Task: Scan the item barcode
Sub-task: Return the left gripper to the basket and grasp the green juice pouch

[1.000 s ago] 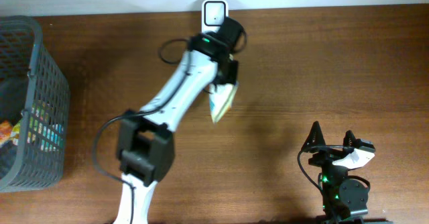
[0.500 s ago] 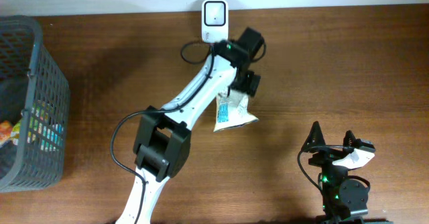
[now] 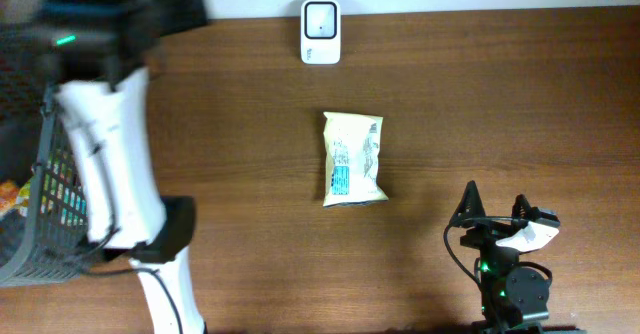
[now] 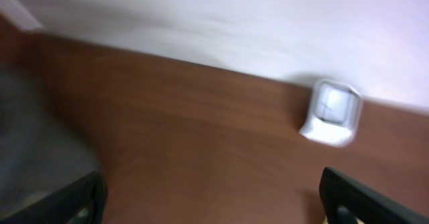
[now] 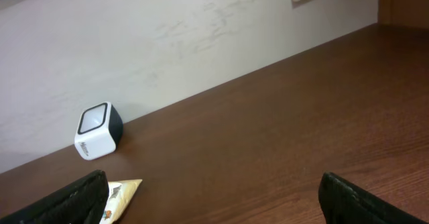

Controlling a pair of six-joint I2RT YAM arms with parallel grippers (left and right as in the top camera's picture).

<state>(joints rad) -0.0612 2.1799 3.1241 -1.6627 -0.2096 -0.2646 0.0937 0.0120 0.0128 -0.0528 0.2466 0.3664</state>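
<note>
Brown wood all across the table [image 3: 500, 94], and about mid-table a pale snack packet [image 3: 353, 159] with a blue panel, lying flat and free. Sits in front of the white barcode scanner [image 3: 320, 32] at the table's far edge, near it but apart, with no gripper touching. Shows again as a single corner at the lower left of the right wrist view, scanner beyond it against the wall.

Left gripper [image 4: 211, 204]: fingers spread wide at the two lower corners of its own view, nothing between them, only bare wood and the scanner ahead. Heavy blur on that view, and on the left arm [image 3: 105, 154] seen from overhead, stretched up the far left across the grey mesh basket [image 3: 40, 189].

Right gripper [image 3: 494, 209]: parked near the front right edge, jaws likewise wide, empty, well apart from the packet.

Judged step: packet down and out of hand, so either done with or waiting. Impossible to tell from here whether scanned or not. Given the left arm over the basket, probably reaching for another item.

Calls next for steadying above the basket, lowering the open fingers around one of the coloured packs [image 3: 10, 196] inside, closing firmly, then carrying it over with the barcode turned toward the scanner's window.
</note>
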